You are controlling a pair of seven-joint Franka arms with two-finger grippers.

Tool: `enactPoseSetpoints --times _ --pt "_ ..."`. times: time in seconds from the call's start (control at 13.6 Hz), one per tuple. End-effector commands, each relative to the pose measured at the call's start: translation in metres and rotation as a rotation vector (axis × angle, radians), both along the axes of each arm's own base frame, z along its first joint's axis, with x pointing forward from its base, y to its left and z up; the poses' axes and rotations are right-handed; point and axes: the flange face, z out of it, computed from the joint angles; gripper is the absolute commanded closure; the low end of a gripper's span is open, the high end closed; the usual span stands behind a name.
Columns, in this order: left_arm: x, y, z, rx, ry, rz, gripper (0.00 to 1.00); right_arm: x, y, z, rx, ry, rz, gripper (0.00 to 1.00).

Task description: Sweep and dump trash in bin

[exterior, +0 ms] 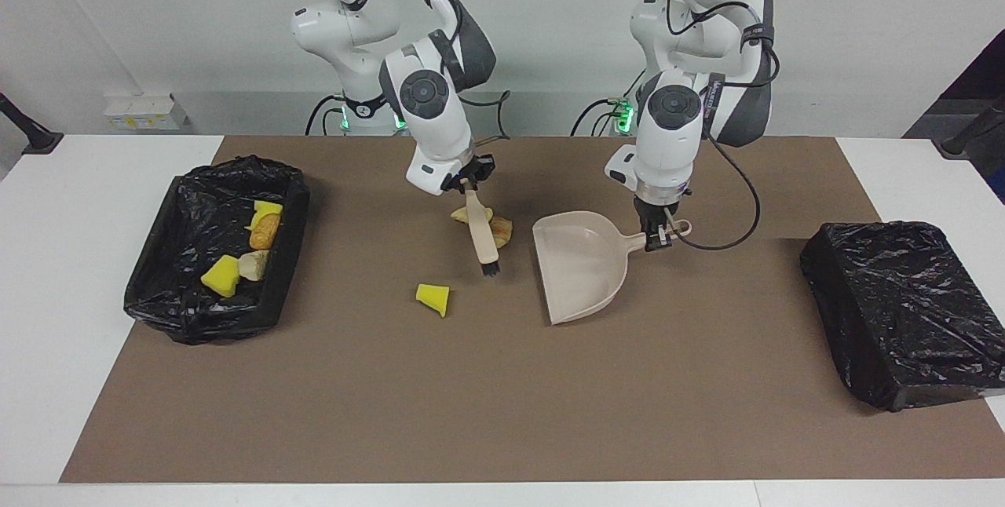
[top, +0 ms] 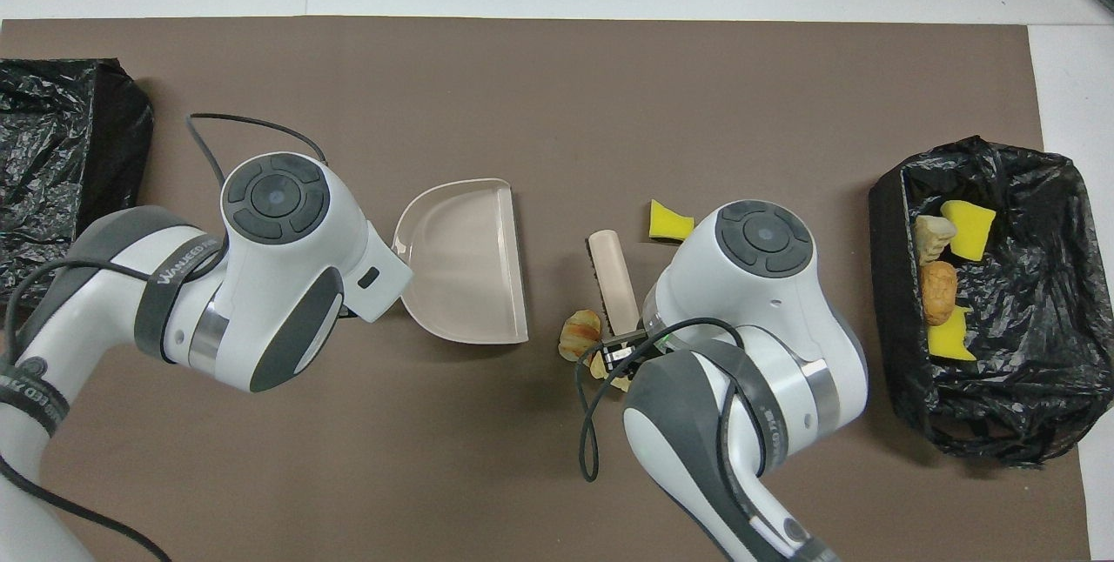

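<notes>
My right gripper (exterior: 469,180) is closed on the handle of the beige brush (exterior: 480,231), which hangs tilted with its dark bristles pointing down toward the brown mat (exterior: 502,413) near the middle of the table. My left gripper (exterior: 656,238) is clamped on the handle of the beige dustpan (exterior: 579,271), whose open mouth faces the brush; the pan and the brush stand apart, with bare mat between them. Loose trash: two tan bread-like lumps (exterior: 488,224) lie on the mat right beside the brush, on the side nearer to me and partly hidden by its handle; the overhead view shows them (top: 581,334) clear of the dustpan's mouth. One yellow sponge chunk (exterior: 433,297) lies alone on the mat, farther from me than the lumps and toward the right arm's end of the table, not touching the brush. The dustpan's tray (top: 461,262) holds nothing that I can see. The black-lined bin (exterior: 157,256) at the right arm's end contains two yellow sponge pieces (exterior: 221,275), an orange lump (exterior: 264,231) and a pale lump (exterior: 254,264). A second black-bagged box (exterior: 903,311) stands at the left arm's end of the table, its top covered by the bag, well apart from both grippers.
</notes>
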Motion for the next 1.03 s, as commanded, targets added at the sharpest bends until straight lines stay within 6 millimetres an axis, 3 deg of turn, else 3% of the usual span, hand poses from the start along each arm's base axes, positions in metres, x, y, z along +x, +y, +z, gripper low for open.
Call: enactPoseSetpoints --times 0.0,0.22,0.37,0.59,0.81,0.95 --pt "-0.048 -0.004 -0.009 0.018 0.012 -0.058 1.00 -0.040 -0.027 -0.005 -0.140 0.014 -0.102 1.00" --pt "-0.063 -0.015 -0.025 0.018 0.018 -0.082 1.00 -0.088 -0.050 -0.028 -0.229 0.080 -0.162 1.00" --pt "-0.064 -0.017 -0.026 0.019 0.020 -0.082 1.00 -0.100 -0.056 -0.046 -0.248 0.102 -0.166 1.00" --pt "-0.063 -0.016 -0.026 0.019 0.019 -0.080 1.00 -0.090 -0.035 -0.072 -0.201 0.068 -0.180 1.00" --pt "-0.062 -0.014 -0.026 0.018 0.018 -0.076 1.00 -0.083 -0.005 -0.068 -0.072 0.067 -0.210 1.00" --pt "-0.060 -0.011 -0.026 0.018 0.018 -0.071 1.00 -0.089 0.027 -0.069 0.007 0.028 -0.174 1.00"
